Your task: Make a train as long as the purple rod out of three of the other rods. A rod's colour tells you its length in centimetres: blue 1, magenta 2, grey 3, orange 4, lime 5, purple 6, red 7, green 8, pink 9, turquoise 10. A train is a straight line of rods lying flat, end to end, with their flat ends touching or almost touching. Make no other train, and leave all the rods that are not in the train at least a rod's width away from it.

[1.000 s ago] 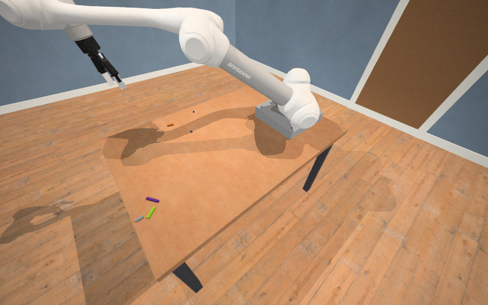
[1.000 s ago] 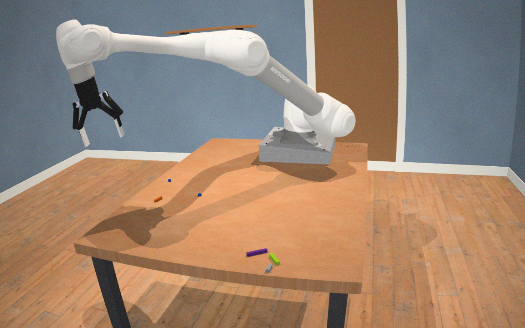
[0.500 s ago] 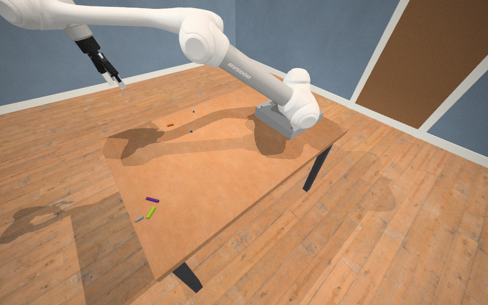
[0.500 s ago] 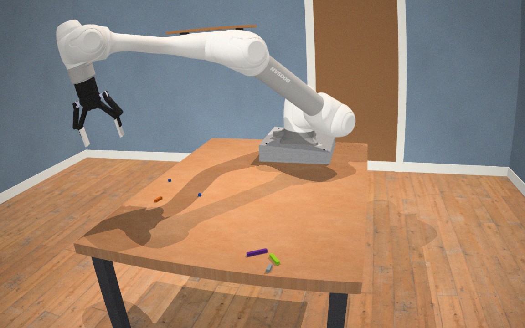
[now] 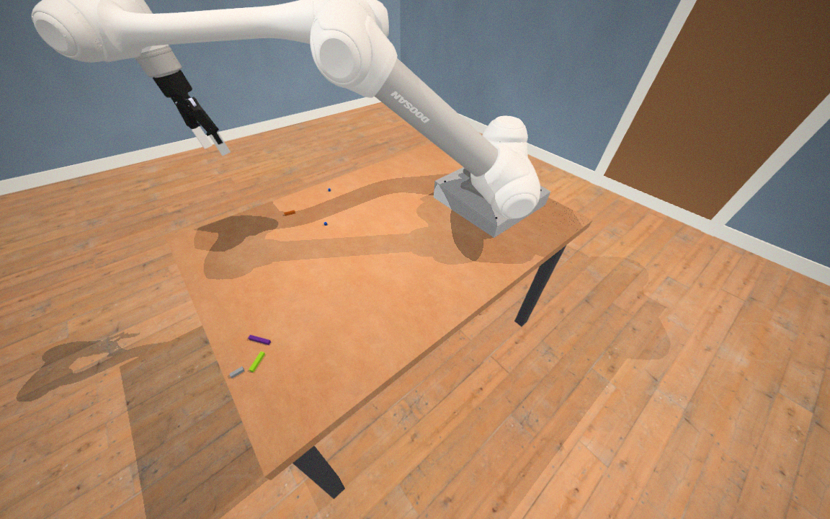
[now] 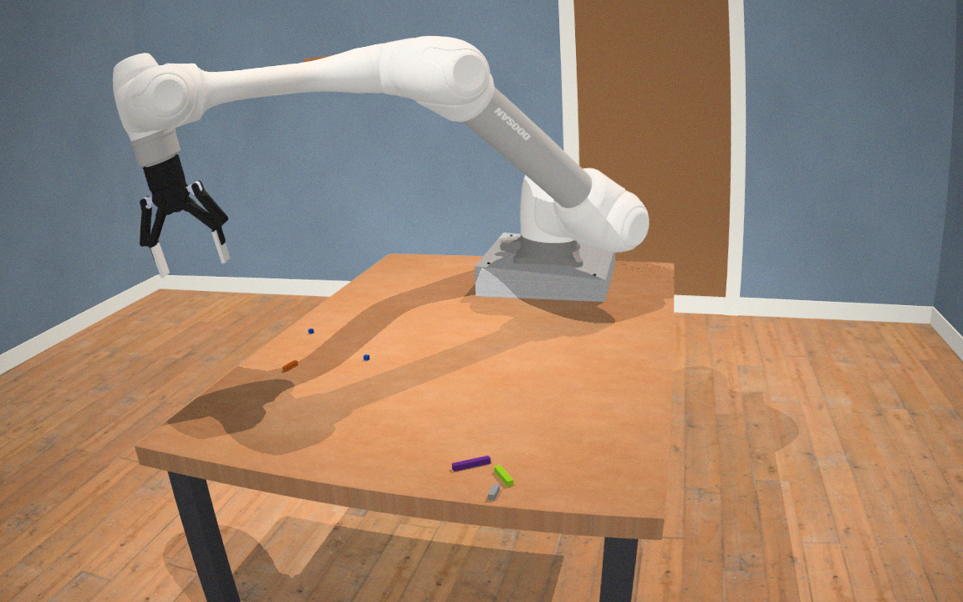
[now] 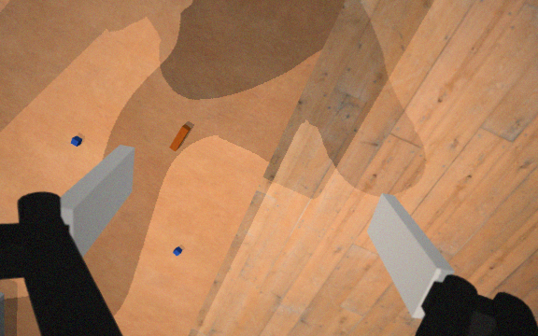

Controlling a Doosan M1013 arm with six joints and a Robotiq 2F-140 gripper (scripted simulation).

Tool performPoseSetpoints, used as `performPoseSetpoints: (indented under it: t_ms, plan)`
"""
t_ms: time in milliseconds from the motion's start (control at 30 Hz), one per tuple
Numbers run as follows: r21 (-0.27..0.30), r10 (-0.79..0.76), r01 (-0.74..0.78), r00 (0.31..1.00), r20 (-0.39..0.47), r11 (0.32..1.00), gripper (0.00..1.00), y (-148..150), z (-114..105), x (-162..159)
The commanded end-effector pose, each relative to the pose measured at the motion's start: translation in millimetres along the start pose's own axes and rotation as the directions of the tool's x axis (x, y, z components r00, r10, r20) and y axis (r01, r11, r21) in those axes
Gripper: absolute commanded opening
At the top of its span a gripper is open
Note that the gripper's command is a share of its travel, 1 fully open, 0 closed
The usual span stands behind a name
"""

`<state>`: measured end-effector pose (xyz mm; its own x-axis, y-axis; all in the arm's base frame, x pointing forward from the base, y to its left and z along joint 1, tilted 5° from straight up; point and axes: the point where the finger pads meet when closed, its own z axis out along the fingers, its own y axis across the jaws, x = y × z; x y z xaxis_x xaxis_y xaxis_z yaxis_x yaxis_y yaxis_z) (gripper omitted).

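My gripper (image 6: pixel 187 254) is open and empty, high in the air over the table's left edge; it also shows in the top view (image 5: pixel 212 142) and in the wrist view (image 7: pixel 255 196). Below it an orange rod (image 7: pixel 180 136) lies near the table's edge, also in the top and exterior views (image 5: pixel 289 212) (image 6: pixel 289 365). Two small blue rods (image 7: pixel 77 141) (image 7: pixel 177 251) lie apart from it, also in the exterior view (image 6: pixel 310 329) (image 6: pixel 366 357). At the near end lie the purple rod (image 6: pixel 471 463) (image 5: pixel 259 339), a lime rod (image 6: pixel 502 475) (image 5: pixel 256 361) and a grey rod (image 6: pixel 493 491) (image 5: pixel 236 372).
The arm's grey base (image 6: pixel 545 272) stands at the table's far end. The table edge (image 7: pixel 246 224) runs under the gripper, with wooden floor beyond it.
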<state>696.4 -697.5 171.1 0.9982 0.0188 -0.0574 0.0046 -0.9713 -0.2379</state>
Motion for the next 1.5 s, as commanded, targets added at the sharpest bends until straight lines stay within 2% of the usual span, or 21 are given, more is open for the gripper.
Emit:
performPoseSetpoints:
  t_ms: [0,100,167,600,667,700,1167,1233,1367,1467]
  plan:
    - [-0.025,0.024,-0.025,0.999,-0.03,0.999,1.0,13.1,23.2,-31.8]
    - [-0.028,0.029,-0.03,0.999,-0.034,0.999,1.0,14.8,28.6,-39.3]
    - [-0.041,0.047,-0.049,0.998,-0.047,0.998,1.0,19.1,48.8,-67.3]
    - [-0.083,0.102,-0.109,0.991,-0.086,0.991,1.0,9.4,119.4,-166.4]
    - [-0.083,0.102,-0.109,0.991,-0.086,0.991,1.0,9.4,119.4,-166.4]
    - [-0.093,0.112,-0.121,0.989,-0.093,0.988,1.0,2.6,135.4,-189.0]
    - [-0.136,0.157,-0.173,0.98,-0.121,0.976,1.0,-47.0,207.4,-290.2]
    - [-0.136,0.157,-0.173,0.98,-0.121,0.976,1.0,-47.0,207.4,-290.2]
    - [-0.149,0.169,-0.188,0.977,-0.129,0.971,1.0,-68.7,229.7,-321.2]
    - [-0.151,0.171,-0.19,0.977,-0.129,0.97,1.0,-71.3,232.2,-324.8]
